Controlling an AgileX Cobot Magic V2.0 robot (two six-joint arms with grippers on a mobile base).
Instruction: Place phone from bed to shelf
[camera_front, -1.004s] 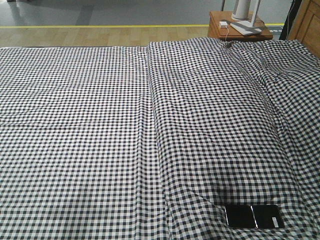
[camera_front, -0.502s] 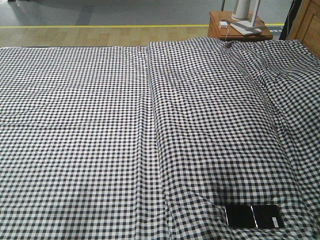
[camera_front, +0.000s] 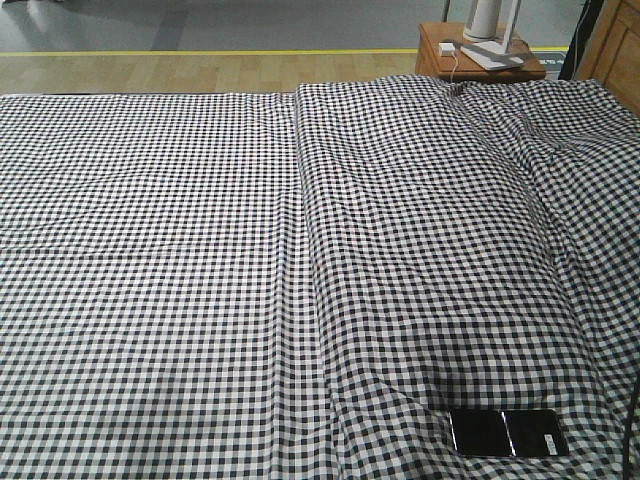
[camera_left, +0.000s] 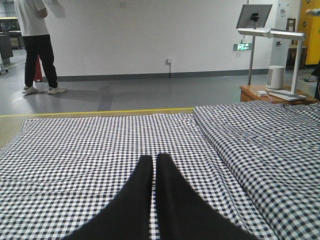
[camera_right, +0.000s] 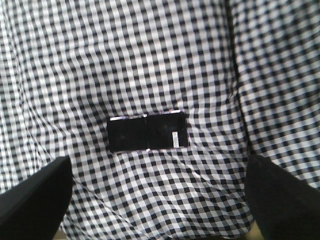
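Observation:
The phone (camera_front: 508, 432) lies flat on the bed (camera_front: 200, 250), near its front right corner; it is black and glossy with a small white sticker. In the right wrist view the phone (camera_right: 147, 132) lies crosswise on the checked sheet, just ahead of my right gripper (camera_right: 157, 161). That gripper is open, its dark fingers (camera_right: 35, 200) wide apart and nothing between them. My left gripper (camera_left: 153, 157) is shut and empty, held level at the near side of the bed (camera_left: 75, 150), pointing forward. The shelf is out of view.
An orange-brown side table (camera_front: 478, 55) with a white lamp base stands beyond the bed's far right corner. A wooden panel (camera_front: 612, 45) rises at the far right edge. A person (camera_left: 37, 45) stands on the grey floor far behind the bed.
A thin dark line has come into the lower right edge of the front view. The phone and the sheet have not moved.

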